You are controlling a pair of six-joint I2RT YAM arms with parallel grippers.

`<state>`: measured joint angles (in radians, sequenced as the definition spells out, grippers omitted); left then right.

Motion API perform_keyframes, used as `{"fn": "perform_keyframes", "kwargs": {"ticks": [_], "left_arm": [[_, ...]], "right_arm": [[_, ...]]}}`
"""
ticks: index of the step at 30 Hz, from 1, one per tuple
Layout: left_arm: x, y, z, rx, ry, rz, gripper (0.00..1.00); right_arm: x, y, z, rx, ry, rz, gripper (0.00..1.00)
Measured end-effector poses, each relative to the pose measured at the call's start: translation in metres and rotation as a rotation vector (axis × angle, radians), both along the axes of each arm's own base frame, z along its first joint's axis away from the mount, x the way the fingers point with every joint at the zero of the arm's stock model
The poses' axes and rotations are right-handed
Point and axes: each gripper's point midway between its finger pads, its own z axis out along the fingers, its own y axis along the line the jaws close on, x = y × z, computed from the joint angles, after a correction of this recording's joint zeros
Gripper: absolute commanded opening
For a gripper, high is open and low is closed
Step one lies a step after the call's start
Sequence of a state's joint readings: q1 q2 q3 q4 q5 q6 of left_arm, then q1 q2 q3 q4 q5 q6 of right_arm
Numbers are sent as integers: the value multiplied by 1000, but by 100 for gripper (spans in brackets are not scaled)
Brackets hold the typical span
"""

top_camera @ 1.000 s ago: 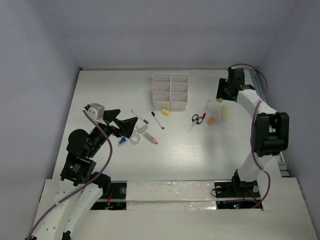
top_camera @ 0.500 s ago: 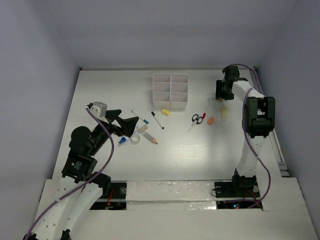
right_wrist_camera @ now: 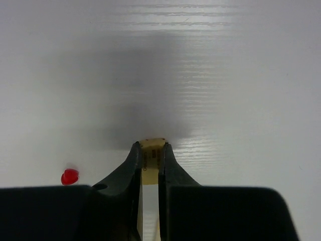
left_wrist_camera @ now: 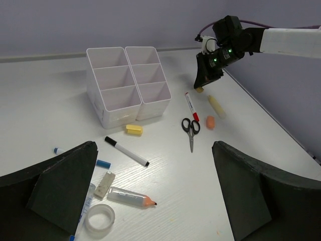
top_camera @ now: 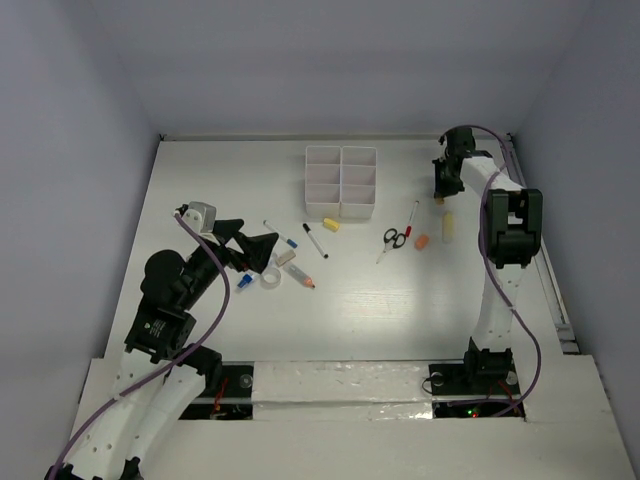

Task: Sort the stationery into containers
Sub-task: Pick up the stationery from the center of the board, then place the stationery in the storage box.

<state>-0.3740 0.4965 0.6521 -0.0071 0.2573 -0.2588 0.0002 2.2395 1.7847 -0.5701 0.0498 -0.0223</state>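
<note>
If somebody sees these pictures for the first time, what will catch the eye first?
The white tray stands at the far middle of the table, with pens, scissors and a tape roll scattered before it. At the far right, the right pincer is shut on a small yellowish piece, while the left pincer hovers wide open above the things on the left.

the left arm (top_camera: 165, 300) leans from its near-left base toward the middle. the left gripper (top_camera: 252, 235) sits high over the table, jaws spread wide with nothing between them. the right arm (top_camera: 500, 270) stretches far along the right side, with its wrist bent down at the far right. the right gripper (right_wrist_camera: 150, 145) points down, its fingers pinched on a thin yellow piece (right_wrist_camera: 150, 201).
</note>
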Motion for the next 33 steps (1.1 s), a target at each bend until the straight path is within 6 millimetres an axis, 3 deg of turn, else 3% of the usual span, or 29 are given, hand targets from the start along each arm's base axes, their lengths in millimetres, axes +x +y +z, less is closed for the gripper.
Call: {"fn": "perform_keyframes", "kwargs": {"ticks": [6, 8, 10, 12, 15, 17, 19, 21, 24, 33], "left_arm": [[0, 0, 0, 0, 1, 0, 99], [0, 0, 0, 0, 0, 1, 99], [0, 0, 0, -1, -1, 0, 99], [0, 0, 0, -1, -1, 0, 99], [1, 1, 0, 0, 0, 3, 99], [1, 1, 0, -1, 0, 6, 99], [1, 2, 0, -1, 0, 8, 99], [1, 2, 0, 0, 1, 7, 99], [2, 1, -1, 2, 6, 3, 99], [2, -1, -3, 4, 12, -8, 99]], "right_arm": [[-1, 1, 10, 0, -34, -23, 0], [-5, 12, 27, 31, -79, -20, 1], [-8, 30, 56, 59, -161, -1, 2], [-5, 62, 100, 92, -286, 47, 2], [3, 135, 173, 192, -512, 160, 2], [3, 182, 209, 279, -626, 235, 2], [1, 214, 229, 348, -694, 280, 2], [4, 228, 233, 393, -723, 290, 2], [15, 233, 228, 422, -741, 273, 3], [40, 246, 188, 404, -730, 241, 4]]}}
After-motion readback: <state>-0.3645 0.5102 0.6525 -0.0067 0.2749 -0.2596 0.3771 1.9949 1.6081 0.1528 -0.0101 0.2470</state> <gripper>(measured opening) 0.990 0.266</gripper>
